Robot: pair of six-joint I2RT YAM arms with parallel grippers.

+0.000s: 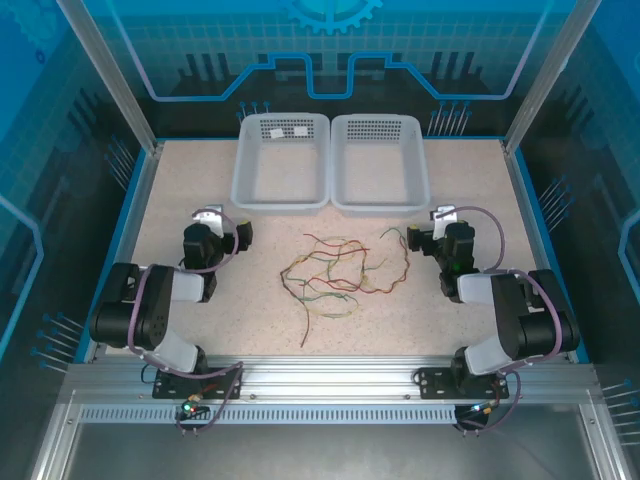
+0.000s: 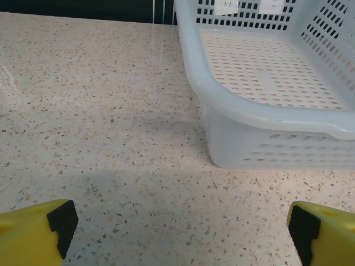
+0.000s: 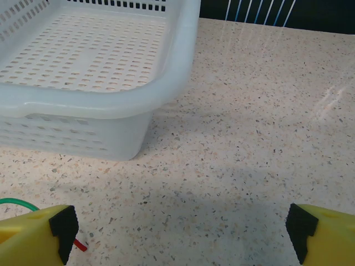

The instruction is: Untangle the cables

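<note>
A tangle of thin red, green and tan cables [image 1: 340, 275] lies in the middle of the speckled table, between the two arms. One tan strand trails toward the front edge. My left gripper [image 1: 243, 235] rests left of the tangle, open over bare table [image 2: 180, 233], its yellow fingers [image 2: 33, 235] wide apart. My right gripper [image 1: 414, 240] sits just right of the tangle, open too [image 3: 180, 233]. A green cable end [image 3: 16, 204] and a red tip [image 3: 81, 245] show beside its left finger [image 3: 34, 235].
Two white perforated baskets stand side by side at the back: the left basket [image 1: 281, 160] [image 2: 266, 111] ahead of my left gripper, the right basket [image 1: 380, 160] [image 3: 94, 100] ahead of my right one. Aluminium frame posts and blue walls bound the table.
</note>
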